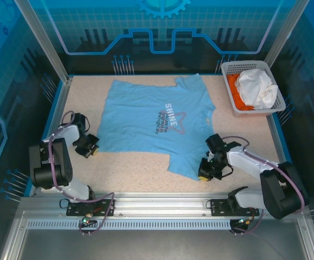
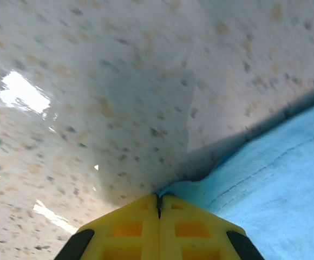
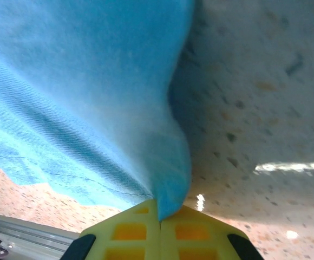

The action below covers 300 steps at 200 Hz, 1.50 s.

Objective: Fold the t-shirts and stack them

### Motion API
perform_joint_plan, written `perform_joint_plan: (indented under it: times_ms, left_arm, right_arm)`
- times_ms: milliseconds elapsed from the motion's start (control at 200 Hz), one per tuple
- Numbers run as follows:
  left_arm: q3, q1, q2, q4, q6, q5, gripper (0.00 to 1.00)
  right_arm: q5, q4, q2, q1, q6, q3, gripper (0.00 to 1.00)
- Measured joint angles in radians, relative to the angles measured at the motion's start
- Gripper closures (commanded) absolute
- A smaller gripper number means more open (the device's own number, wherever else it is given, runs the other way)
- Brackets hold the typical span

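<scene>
On worktop: blue t-shirt, flat; my left end effector and right end effector clamped on its near corners. First fold, I judge; next, lift both evenly.

The spread t-shirt is lying flat on the table, and I am placing everything by it. My left gripper is sitting at its near left corner with fingers pressed together at the hem. The wrist view is too close for me to say how much cloth is lying between them. My right gripper is sitting at its near right end, where the cloth's edge is running up into my closed fingers. Behind and right of the t-shirt, apart from it, the basket is standing, with crumpled t-shirts lying in it.
</scene>
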Motion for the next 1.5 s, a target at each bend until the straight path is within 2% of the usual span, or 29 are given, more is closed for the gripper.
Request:
perform_joint_plan:
  times_ms: [115,385,500,605,890,1171,1501]
  left_arm:
    - [-0.007,-0.028,-0.017,-0.018,0.002,0.0,1.0]
    - [-0.077,-0.029,-0.146,-0.088,0.001,-0.001,1.0]
    - [-0.076,-0.029,-0.178,-0.119,0.0,-0.002,1.0]
    - [-0.013,-0.029,-0.167,-0.174,0.001,-0.005,1.0]
    - [0.312,-0.035,-0.015,-0.191,-0.018,0.022,1.0]
    - [0.639,-0.081,0.249,-0.198,-0.036,0.067,1.0]
    - [0.84,-0.091,0.459,-0.227,-0.044,0.067,1.0]
  right_arm:
    - [0.002,-0.059,-0.053,0.014,0.021,-0.011,1.0]
    - [0.003,-0.16,-0.15,0.014,0.077,-0.011,1.0]
    - [0.004,-0.193,-0.155,0.014,0.093,0.001,1.0]
    - [0.008,-0.245,-0.126,0.008,0.093,0.087,1.0]
    - [0.039,-0.301,0.109,-0.106,0.066,0.509,1.0]
    - [0.054,-0.309,0.422,-0.193,0.07,0.781,1.0]
    - [0.045,-0.319,0.718,-0.253,0.098,1.106,1.0]
